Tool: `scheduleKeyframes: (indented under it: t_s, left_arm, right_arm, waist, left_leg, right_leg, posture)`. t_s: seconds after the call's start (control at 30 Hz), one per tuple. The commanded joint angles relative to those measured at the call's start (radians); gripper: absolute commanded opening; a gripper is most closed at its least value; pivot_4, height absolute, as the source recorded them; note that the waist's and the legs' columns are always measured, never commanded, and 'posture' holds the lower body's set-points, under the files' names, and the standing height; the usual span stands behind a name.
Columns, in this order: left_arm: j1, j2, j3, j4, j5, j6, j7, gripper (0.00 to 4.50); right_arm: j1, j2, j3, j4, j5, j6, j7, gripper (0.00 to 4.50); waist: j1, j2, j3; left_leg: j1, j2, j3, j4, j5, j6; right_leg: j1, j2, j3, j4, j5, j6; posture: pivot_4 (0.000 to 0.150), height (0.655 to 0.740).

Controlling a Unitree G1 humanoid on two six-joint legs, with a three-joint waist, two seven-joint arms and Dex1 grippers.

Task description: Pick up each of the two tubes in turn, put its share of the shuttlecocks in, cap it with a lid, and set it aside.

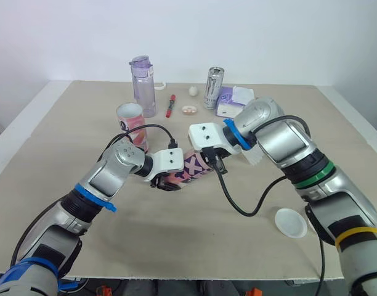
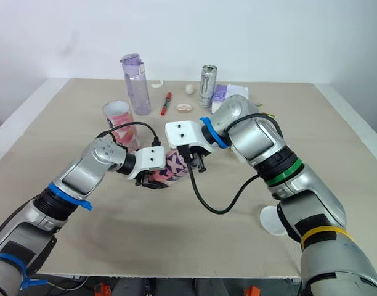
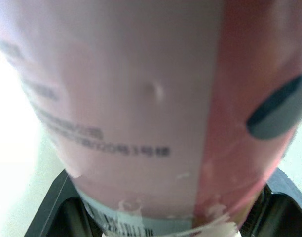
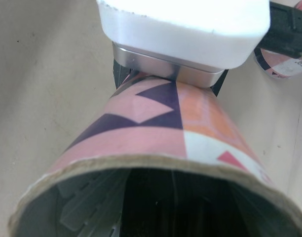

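My left gripper point(image 1: 169, 182) is shut on a pink tube point(image 1: 192, 168) with purple and orange triangles, holding it on its side just above the table's middle. The tube's open mouth point(image 4: 156, 197) faces my right gripper point(image 1: 217, 161), which sits right at that end. White shuttlecock feathers point(image 4: 87, 202) show inside the mouth. A second pink tube point(image 1: 131, 122) stands upright and open behind my left arm. One white lid point(image 1: 291, 222) lies on the table by my right forearm. Something white and feathery point(image 1: 254, 158) peeks out behind my right wrist.
Along the back stand a clear purple bottle point(image 1: 143, 86), a drinks can point(image 1: 213, 87) and a tissue pack point(image 1: 235, 98). A red marker point(image 1: 170, 105), a small white ball point(image 1: 193, 90) and a small pale item point(image 1: 189, 110) lie between them. The table's front edge is well away from my grippers.
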Motion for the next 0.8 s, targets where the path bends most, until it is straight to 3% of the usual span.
scheduleKeyframes:
  t_s: [0.03,0.33,0.6,0.8]
  left_arm:
    - [-0.004,-0.022,-0.006,-0.037,-0.003,-0.008,0.003,2.86]
    - [0.002,-0.016,0.001,-0.041,-0.001,-0.002,0.002,2.86]
    - [0.010,-0.011,0.005,-0.032,0.001,-0.010,-0.001,2.86]
    - [0.014,-0.011,0.004,-0.025,0.000,-0.017,0.000,2.86]
  right_arm:
    - [0.036,0.056,0.050,0.035,-0.038,-0.027,0.003,0.05]
    - [0.009,-0.045,-0.099,-0.062,0.019,0.011,0.047,0.05]
    - [0.082,-0.201,-0.288,-0.258,0.169,0.155,0.067,0.05]
    - [0.169,-0.303,-0.482,-0.363,0.311,0.314,0.027,0.05]
  waist:
    - [-0.001,0.000,0.000]
    - [-0.006,0.000,0.000]
    - [0.011,0.000,0.000]
    - [0.015,-0.001,0.001]
  left_leg:
    - [0.000,0.000,0.000,0.000,0.000,0.000]
    - [0.004,0.000,0.000,-0.001,0.000,0.000]
    - [-0.016,-0.006,-0.001,-0.001,-0.001,-0.001]
    - [-0.017,-0.007,-0.002,-0.002,-0.002,-0.001]
  right_leg:
    - [0.000,0.000,0.000,0.000,0.000,0.000]
    - [0.003,0.000,0.000,0.000,0.000,0.000]
    - [-0.011,-0.008,0.000,-0.001,-0.001,0.005]
    - [-0.012,-0.008,-0.001,-0.001,-0.002,0.006]
  posture:
    - [0.150,0.7400]
    - [0.150,0.7400]
    - [0.150,0.7400]
    - [0.150,0.7400]
